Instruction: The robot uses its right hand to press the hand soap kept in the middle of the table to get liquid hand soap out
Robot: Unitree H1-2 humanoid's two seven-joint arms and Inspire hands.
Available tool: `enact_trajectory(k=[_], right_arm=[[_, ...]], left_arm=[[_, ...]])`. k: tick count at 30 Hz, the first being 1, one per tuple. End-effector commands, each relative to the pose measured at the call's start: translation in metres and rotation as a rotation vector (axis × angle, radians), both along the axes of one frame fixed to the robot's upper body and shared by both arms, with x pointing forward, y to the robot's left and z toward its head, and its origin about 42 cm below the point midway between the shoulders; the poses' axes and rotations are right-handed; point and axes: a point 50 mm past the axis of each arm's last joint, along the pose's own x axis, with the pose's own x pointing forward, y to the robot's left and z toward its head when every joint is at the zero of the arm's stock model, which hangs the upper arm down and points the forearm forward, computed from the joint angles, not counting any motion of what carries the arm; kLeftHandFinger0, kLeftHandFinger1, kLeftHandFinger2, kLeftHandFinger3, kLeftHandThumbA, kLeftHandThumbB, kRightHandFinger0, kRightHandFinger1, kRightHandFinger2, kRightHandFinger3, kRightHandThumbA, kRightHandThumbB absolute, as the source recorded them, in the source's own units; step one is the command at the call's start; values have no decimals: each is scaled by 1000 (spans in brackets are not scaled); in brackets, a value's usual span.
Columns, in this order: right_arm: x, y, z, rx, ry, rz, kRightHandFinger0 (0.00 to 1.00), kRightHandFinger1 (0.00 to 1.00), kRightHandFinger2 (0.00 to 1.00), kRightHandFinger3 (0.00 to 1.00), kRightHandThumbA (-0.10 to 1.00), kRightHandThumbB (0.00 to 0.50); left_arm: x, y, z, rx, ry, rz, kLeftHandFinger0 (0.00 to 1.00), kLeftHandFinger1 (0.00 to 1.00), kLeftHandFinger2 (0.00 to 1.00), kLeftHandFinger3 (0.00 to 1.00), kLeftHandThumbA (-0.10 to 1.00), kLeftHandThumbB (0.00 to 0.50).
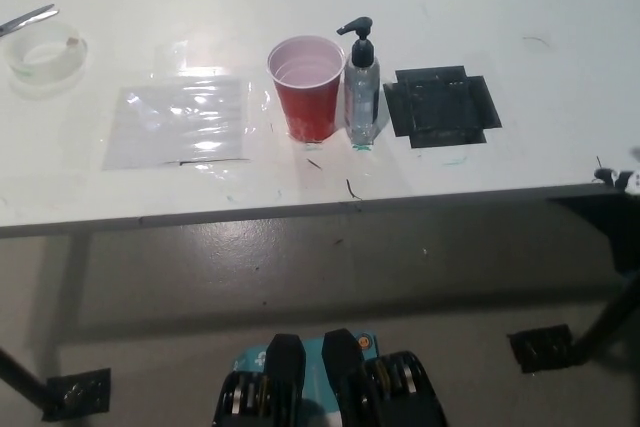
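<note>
The hand soap bottle [362, 92] is clear with a black pump top. It stands upright in the middle of the white table [480, 7], touching or almost touching a red cup [307, 89] on its left. Only a small dark bit of my black right hand [622, 179] shows at the picture's right edge, by the table's front corner and far from the bottle. Nothing touches the pump. My left hand is out of the picture.
A black square mat [442, 107] lies just right of the bottle. A clear plastic sheet [180, 119] lies left of the cup. At the far left are a clear round container [42, 55] and scissors [28, 17]. The table's front edge [300, 209] crosses mid-picture.
</note>
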Motion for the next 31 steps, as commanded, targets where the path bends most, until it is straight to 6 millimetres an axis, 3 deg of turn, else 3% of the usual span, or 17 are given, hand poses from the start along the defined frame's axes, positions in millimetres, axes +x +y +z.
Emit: enact_trajectory(k=[1,4,5,7,8,9,10,12,13,17,18,19,21,24,28,31], right_arm=[[-7,-10,-3,72,-131,-59,1000,1000,1000,1000,1000,154],[-10,-18,-22,85,-110,-84,1000,1000,1000,1000,1000,164],[-9,-23,-27,105,-108,-92,1000,1000,1000,1000,1000,239],[-8,-29,-34,138,-106,-103,1000,1000,1000,1000,1000,263],[-10,-35,-47,203,-96,-138,1000,1000,1000,1000,1000,297],[-10,-37,-50,250,-100,-145,1000,1000,1000,1000,1000,215],[-9,-38,-54,318,-100,-152,1000,1000,1000,1000,1000,174],[-8,-40,-59,402,-99,-162,1000,1000,1000,1000,1000,164],[-6,-41,-57,477,-99,-186,1000,1000,1000,1000,1000,164],[-6,-47,-58,632,-114,-275,1000,970,959,1000,1000,232],[-6,-47,-59,684,-110,-307,880,881,885,1000,1000,188],[-6,-49,-60,729,-102,-338,784,851,851,998,1000,176],[-6,-50,-62,763,-101,-346,675,832,855,993,1000,165],[-5,-51,-64,799,-94,-349,652,828,858,971,1000,171],[-4,-51,-65,808,-81,-348,698,870,912,969,1000,188],[1,-54,-60,816,-87,-346,701,867,905,956,1000,207]], left_arm=[[-1,6,22,36,-53,6,478,535,579,761,1000,96],[-1,7,21,43,-53,4,467,528,577,770,996,95],[1,7,21,45,-54,2,474,541,592,783,1000,76],[3,6,20,50,-55,-1,477,545,598,789,1000,70],[2,7,18,53,-47,-2,476,545,599,786,1000,69],[2,7,18,53,-46,-3,476,545,594,773,1000,71],[2,7,18,56,-51,-2,471,542,589,764,1000,72],[3,6,20,50,-54,1,447,529,571,749,1000,56],[5,5,20,49,-56,2,442,528,571,753,1000,85],[6,5,19,33,-62,-13,406,508,557,761,1000,96],[6,5,19,36,-58,-13,411,516,558,772,1000,104],[6,5,19,32,-56,-11,407,514,552,763,1000,109],[5,5,20,43,-49,-13,400,523,569,771,1000,136],[5,5,20,47,-45,-10,393,523,587,783,1000,125],[6,7,17,36,-52,-16,392,513,577,776,1000,133],[8,3,19,27,-67,-17,373,499,560,775,1000,112]])
